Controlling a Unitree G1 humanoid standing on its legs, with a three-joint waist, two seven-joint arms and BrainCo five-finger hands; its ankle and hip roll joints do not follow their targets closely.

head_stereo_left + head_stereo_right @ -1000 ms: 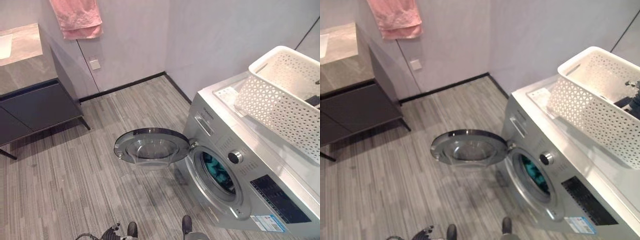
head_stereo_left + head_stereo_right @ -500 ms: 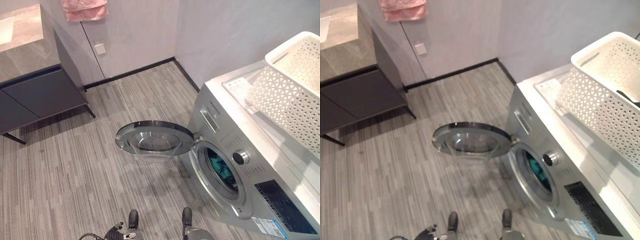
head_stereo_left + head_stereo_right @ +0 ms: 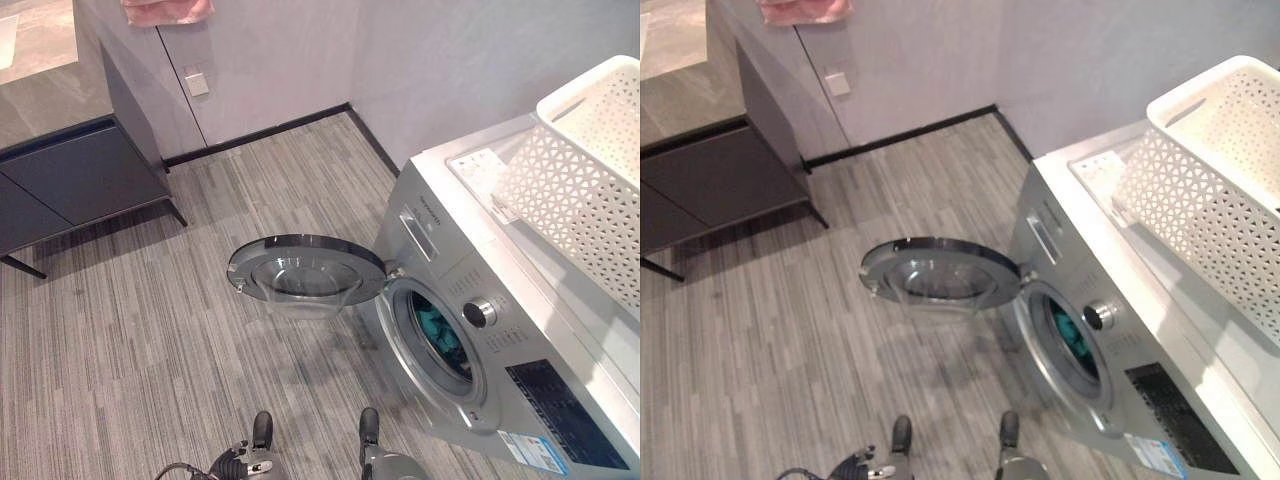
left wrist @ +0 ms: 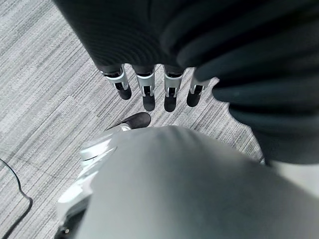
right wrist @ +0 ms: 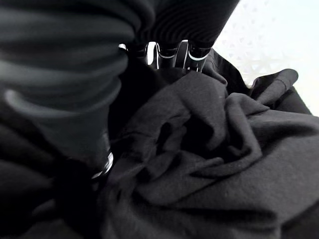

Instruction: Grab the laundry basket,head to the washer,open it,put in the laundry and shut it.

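Note:
A silver washer (image 3: 520, 340) stands at the right with its round glass door (image 3: 305, 272) swung wide open over the floor. Teal laundry (image 3: 437, 330) lies inside the drum. On top of the washer sits the white lattice laundry basket (image 3: 585, 180). In the right wrist view my right hand (image 5: 169, 51) is down on a crumpled black garment (image 5: 209, 149), with the basket's white lattice wall (image 5: 269, 40) just behind it. My left hand (image 4: 144, 87) hangs low above the floor, fingers straight and holding nothing.
A dark low cabinet (image 3: 70, 185) stands against the wall at the far left. A pink towel (image 3: 165, 10) hangs on the wall above it. Grey striped floor (image 3: 150, 340) stretches left of the open door.
The whole picture has shifted, so the camera moved. The washer, its open door and the basket stay where they were.

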